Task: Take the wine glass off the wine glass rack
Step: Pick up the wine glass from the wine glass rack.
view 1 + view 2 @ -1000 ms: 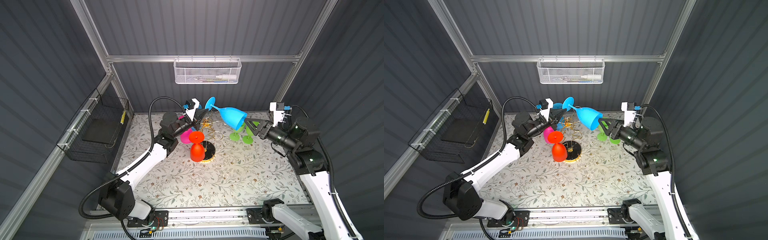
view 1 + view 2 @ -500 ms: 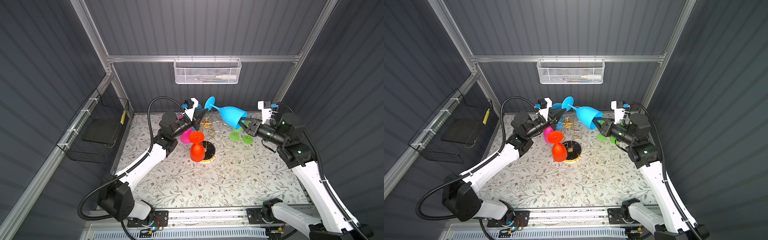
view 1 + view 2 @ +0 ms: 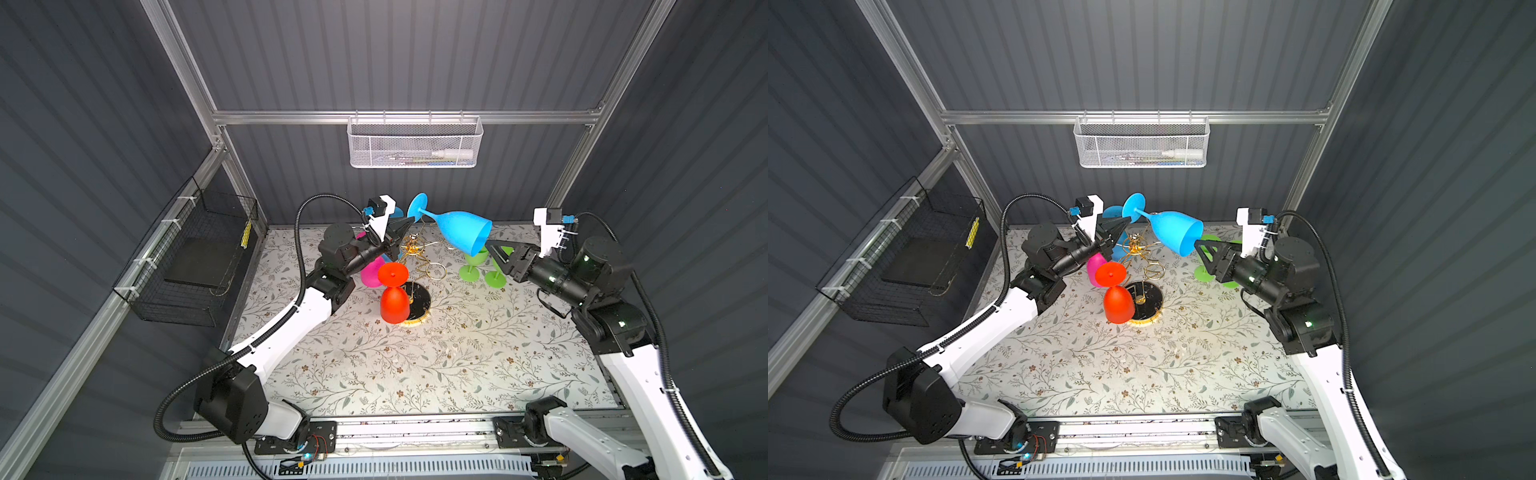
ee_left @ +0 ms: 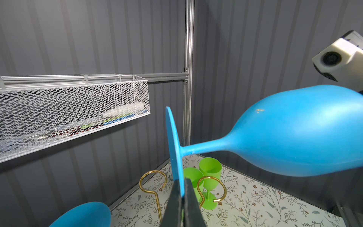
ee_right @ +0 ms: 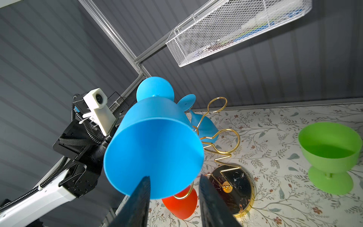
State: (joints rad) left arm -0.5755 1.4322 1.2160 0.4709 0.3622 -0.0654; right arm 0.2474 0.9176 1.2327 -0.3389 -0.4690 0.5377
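On the left, the left hand (image 4: 182, 186) is clamped tight on the edge of the foot of the blue wine glass (image 3: 461, 230). It holds the glass out nearly level in the air, above and clear of the gold wine glass rack (image 3: 419, 296), which stands on the desk (image 3: 415, 374) with a red glass (image 3: 392, 305) hung upside down from it. Across to the right, the right hand (image 5: 174, 177) has its fingers partly apart right at the bowl's rim, and I cannot tell whether they touch it.
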